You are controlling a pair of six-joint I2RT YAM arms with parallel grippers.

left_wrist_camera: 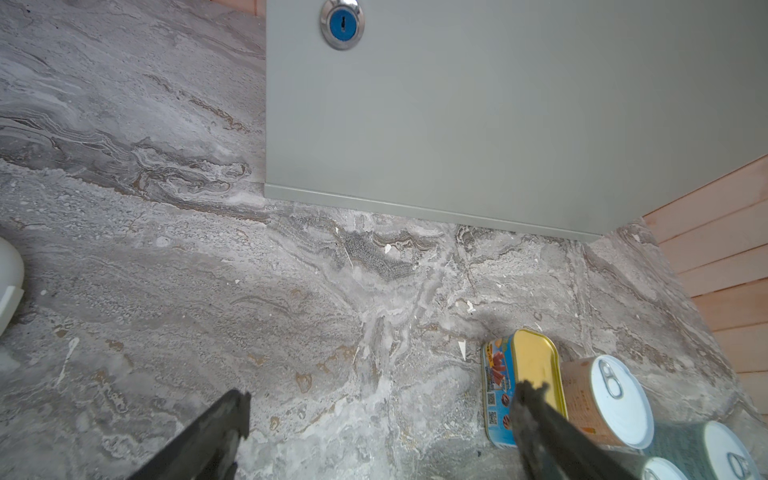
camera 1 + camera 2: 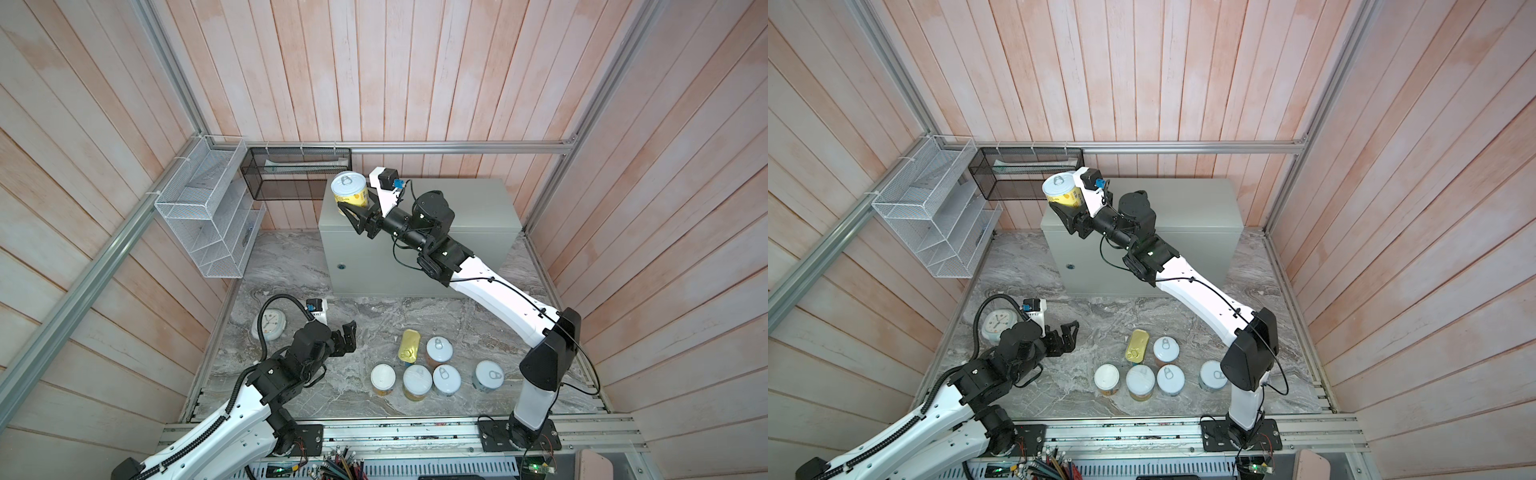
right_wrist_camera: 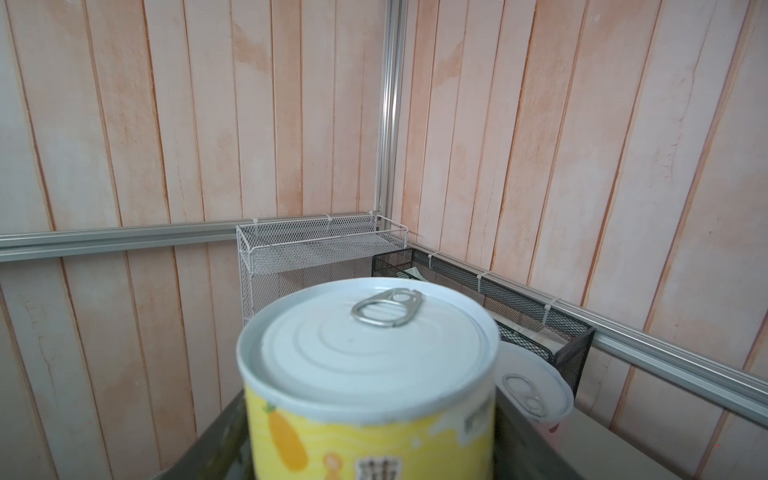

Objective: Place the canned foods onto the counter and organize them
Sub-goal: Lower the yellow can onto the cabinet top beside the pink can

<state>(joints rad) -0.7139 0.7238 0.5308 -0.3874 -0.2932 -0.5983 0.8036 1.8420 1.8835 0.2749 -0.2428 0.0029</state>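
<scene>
Yellow can (image 2: 350, 191) is held upright, lid up.

Yellow can (image 2: 350, 189) upright at counter (image 2: 478, 203) corner — five cans (image 2: 416, 379), gold tin (image 2: 409, 345) on marble (image 2: 353, 316).

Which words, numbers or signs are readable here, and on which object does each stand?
Nothing reads in full.
yellow can: Chinese characters, cut off at the picture's edge and blurred.
gold tin: print and square codes on its blue side label, too small.
orange can: a column of small print, blurred.
clock: marks on its face, too small.
</scene>
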